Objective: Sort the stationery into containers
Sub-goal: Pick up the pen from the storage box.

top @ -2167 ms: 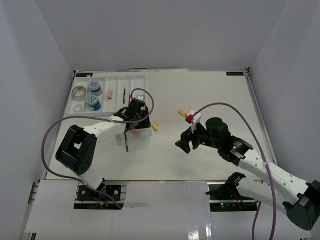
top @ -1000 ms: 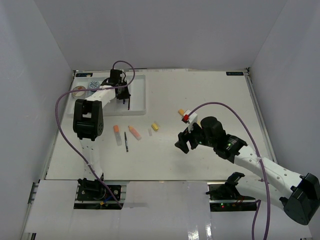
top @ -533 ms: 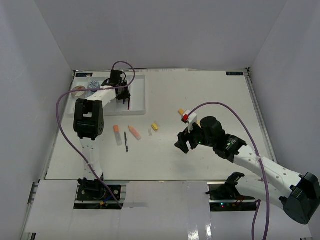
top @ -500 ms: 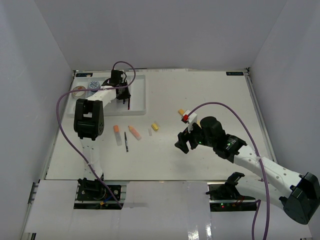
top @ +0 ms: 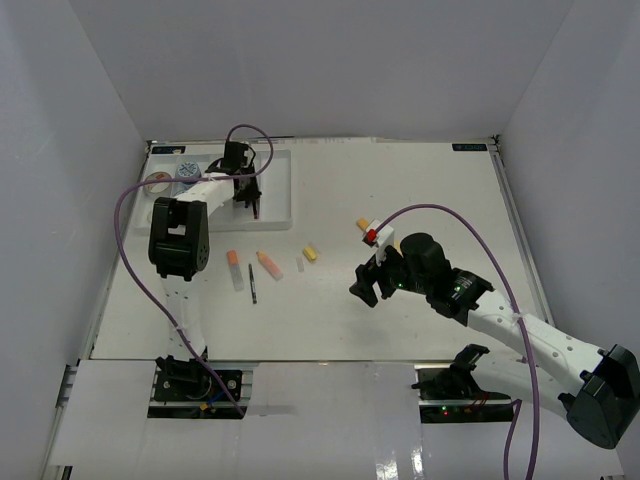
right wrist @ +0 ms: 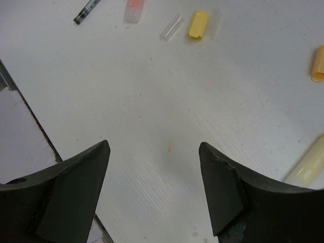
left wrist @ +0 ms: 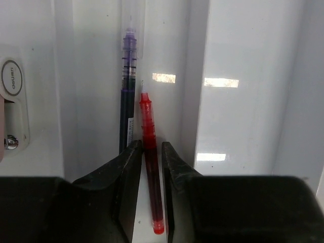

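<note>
A white desk point(top: 420, 190) with a matte, faintly speckled top fills the scene. Three plain pale grey walls close it in: a back wall point(top: 320, 60), a left wall point(top: 50, 200) and a right wall point(top: 590, 150). The light is soft and even, with faint shadows. Along the desk's near edge lie white panels point(top: 330, 385).

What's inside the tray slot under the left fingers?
A red pen and a dark pen, side by side. The left fingers cover the dark pen's near end.

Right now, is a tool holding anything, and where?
Right tool: open, holding nothing. Left tool: its fingers straddle the back half of the red pen, which lies in the white tray; whether they grip it cannot be told.
</note>
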`<action>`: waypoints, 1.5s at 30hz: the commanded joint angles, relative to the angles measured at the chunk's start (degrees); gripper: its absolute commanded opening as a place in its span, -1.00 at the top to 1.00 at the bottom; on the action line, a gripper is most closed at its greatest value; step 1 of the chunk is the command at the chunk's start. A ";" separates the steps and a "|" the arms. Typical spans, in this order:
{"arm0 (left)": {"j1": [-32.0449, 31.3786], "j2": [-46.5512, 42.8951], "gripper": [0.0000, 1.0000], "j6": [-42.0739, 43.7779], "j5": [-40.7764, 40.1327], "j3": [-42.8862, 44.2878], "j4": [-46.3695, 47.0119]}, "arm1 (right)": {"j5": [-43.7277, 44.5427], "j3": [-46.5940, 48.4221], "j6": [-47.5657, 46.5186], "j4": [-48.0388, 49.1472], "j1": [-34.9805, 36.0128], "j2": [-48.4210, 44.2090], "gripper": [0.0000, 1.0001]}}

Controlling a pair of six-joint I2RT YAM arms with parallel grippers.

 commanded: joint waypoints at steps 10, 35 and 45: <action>-1.78 1.14 0.45 -0.71 -3.94 0.55 -3.68 | 0.51 0.87 -0.49 0.26 -0.15 -1.50 -0.55; -2.30 -30.13 1.00 -5.53 21.09 -14.51 8.34 | -3.61 1.57 4.25 9.21 -0.06 -0.54 -0.53; -8.80 -52.82 1.00 -14.33 36.13 -42.57 33.31 | -7.31 4.47 12.51 25.37 1.00 6.14 -0.53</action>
